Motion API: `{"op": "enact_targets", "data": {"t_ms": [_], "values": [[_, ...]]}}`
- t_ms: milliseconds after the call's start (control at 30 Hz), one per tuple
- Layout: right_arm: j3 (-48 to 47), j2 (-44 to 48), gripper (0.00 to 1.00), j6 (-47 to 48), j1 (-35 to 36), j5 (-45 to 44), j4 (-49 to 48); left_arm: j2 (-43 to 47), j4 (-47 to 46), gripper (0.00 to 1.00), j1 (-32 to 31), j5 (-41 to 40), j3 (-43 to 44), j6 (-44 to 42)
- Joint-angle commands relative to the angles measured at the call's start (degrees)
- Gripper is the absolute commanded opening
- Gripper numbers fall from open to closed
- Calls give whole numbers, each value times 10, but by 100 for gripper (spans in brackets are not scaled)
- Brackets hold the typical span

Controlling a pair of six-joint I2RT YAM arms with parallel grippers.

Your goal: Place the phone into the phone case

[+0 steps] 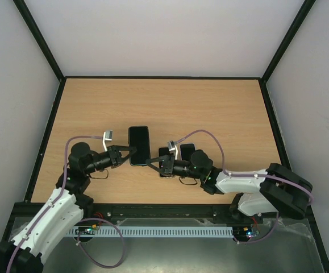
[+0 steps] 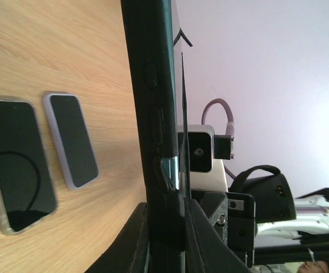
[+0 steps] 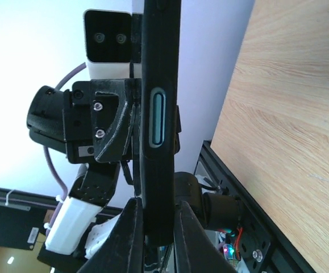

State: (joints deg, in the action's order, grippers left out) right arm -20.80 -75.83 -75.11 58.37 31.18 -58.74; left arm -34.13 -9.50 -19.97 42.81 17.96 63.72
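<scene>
A black phone case with the dark phone in it is held screen-up above mid table between my two grippers. My left gripper is shut on its left edge. In the left wrist view the case stands edge-on between my fingers, and a silver strip of the phone shows at its rim. My right gripper is shut on the lower right edge. In the right wrist view the case, with a teal side button, is pinched by my gripper. It does not touch the table.
Two other phones lie right of the case, partly under the right arm. In the left wrist view one has a clear case and one a pale case. A black frame edges the wooden table.
</scene>
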Motion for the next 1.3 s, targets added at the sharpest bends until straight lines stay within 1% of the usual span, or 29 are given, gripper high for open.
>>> {"op": "enact_targets", "data": {"t_ms": [0,67,133,167,233,533,733,1000,1200,1267], "values": [[-32,66,15,124,2,3,-30,19,19,2,5,-1,-16,32],[-33,73,30,137,3,-6,-9,32,11,2,5,-1,-17,59],[-32,74,40,148,4,-12,-3,43,1,2,5,-2,-18,85],[-31,71,44,153,4,-12,-1,48,-4,2,5,-3,-18,97],[-35,62,47,161,6,-8,1,56,-10,2,5,-9,-18,117],[-53,35,43,161,27,-19,-10,72,-38,2,5,-27,-20,173],[-65,28,39,174,34,-28,0,75,-36,2,5,-34,-22,182],[-92,-1,36,185,46,-30,-7,76,-41,2,5,-38,-29,199],[-92,-6,34,209,50,-40,-10,76,-38,2,5,-39,-30,208],[-89,-2,31,222,50,-43,-12,75,-38,2,5,-37,-31,212]]}}
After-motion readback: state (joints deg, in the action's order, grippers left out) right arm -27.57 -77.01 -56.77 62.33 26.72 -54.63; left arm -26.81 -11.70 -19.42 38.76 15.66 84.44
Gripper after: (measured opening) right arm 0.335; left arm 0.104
